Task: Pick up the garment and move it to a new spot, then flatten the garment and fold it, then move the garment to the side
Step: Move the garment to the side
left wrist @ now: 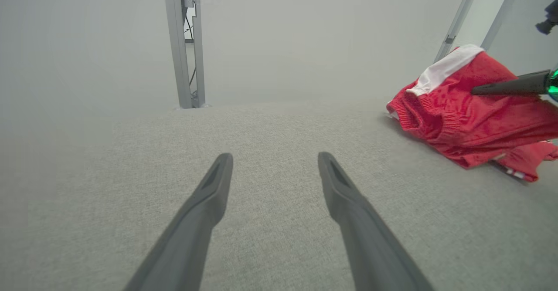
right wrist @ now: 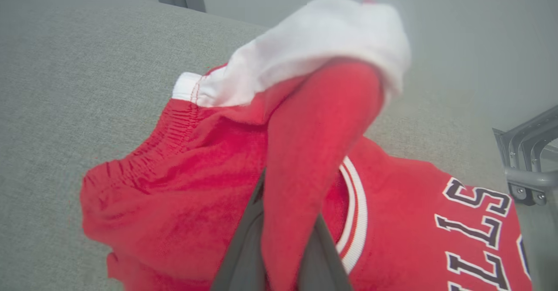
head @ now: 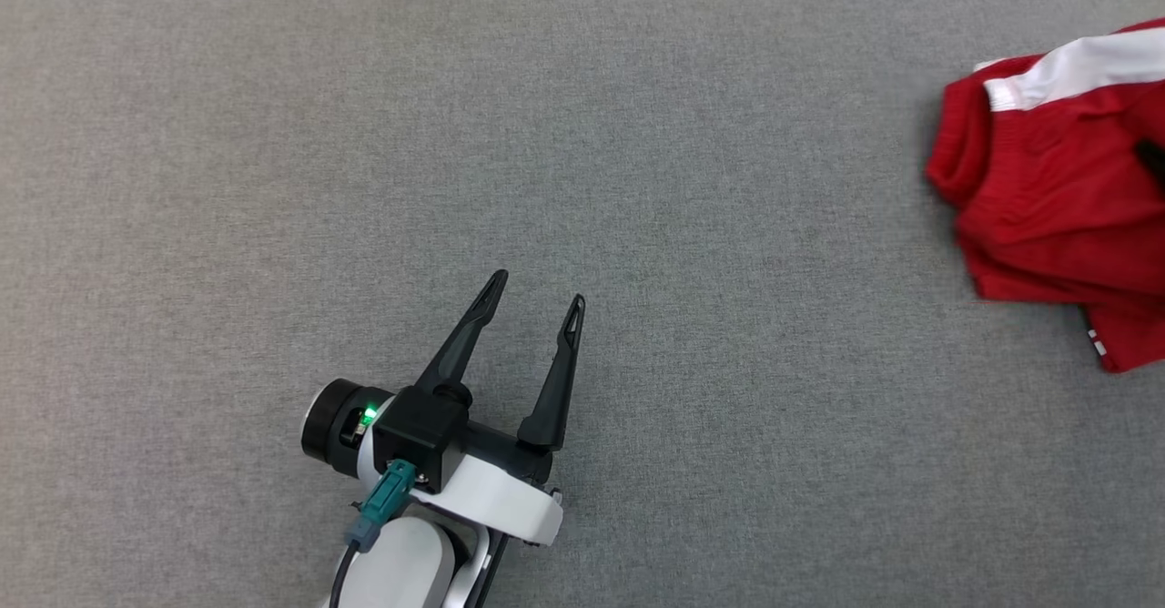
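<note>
At the bottom edge of the right wrist view, my right gripper (right wrist: 283, 260) is pinched narrow on a fold of the red garment (right wrist: 174, 186), with the cloth rising between its two fingers. In the lower middle of the head view my left gripper (head: 539, 288) stands wide and empty over the grey table (head: 637, 135), well apart from the garment bunched at that view's right edge.

My worry is that I hold only one fold. A lift could let it slip out, or drag the heap along tangled rather than open it.

The garment is cut off at the head view's right edge, so I cannot judge its full shape. The white band nearest my wrist camera is blurred, and the lettering is only partly readable.
</note>
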You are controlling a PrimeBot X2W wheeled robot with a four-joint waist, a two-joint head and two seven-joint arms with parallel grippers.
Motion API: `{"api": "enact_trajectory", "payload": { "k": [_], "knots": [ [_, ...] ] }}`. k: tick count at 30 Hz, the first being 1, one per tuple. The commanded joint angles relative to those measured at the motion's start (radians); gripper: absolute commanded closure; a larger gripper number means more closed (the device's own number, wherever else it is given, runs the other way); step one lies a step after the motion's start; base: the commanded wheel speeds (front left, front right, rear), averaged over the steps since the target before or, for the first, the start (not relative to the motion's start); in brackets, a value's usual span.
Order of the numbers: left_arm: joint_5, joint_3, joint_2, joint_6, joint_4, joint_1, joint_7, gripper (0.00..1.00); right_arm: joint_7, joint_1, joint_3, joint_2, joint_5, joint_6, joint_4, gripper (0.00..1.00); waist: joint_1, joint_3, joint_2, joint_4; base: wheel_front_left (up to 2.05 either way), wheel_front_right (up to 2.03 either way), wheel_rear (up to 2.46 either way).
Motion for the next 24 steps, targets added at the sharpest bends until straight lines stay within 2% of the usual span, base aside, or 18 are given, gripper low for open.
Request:
{"api": "enact_trajectory", "payload": {
  "k": [1, 5, 10, 19, 24],
  "knots": [
    [-0.004, 0.001, 0.005, 0.005, -0.002, -0.016, -0.003, 0.00, -0.012, -0.019, 0.002, -0.031, 0.002, -0.001, 0.006, 1.00, 0.0000, 0.009, -0.0001, -0.004, 0.00, 0.00, 0.00],
    [-0.001, 0.001, 0.005, 0.000, 0.001, -0.020, -0.003, 0.00, -0.022, -0.037, 0.006, -0.072, -0.007, -0.001, 0.013, 1.00, 0.0000, 0.024, -0.0001, -0.003, 0.00, 0.00, 0.00],
    [0.004, 0.014, 0.005, 0.017, 0.008, -0.020, -0.003, 0.00, -0.047, -0.054, -0.003, -0.102, -0.004, -0.001, 0.035, 1.00, 0.0000, 0.033, -0.0001, -0.004, 0.00, 0.00, 0.00],
    [0.008, 0.014, 0.005, 0.004, 0.018, -0.029, -0.003, 0.00, -0.034, -0.041, 0.008, -0.129, -0.050, -0.001, 0.116, 1.00, 0.0000, 0.046, -0.0001, -0.008, 0.00, 0.00, 0.00],
    [0.008, 0.008, 0.005, 0.003, 0.026, -0.031, -0.003, 0.00, -0.040, -0.032, 0.015, -0.121, -0.104, -0.001, 0.183, 1.00, 0.0000, 0.050, -0.0001, -0.008, 0.00, 0.00, 0.00]
  ]
}}
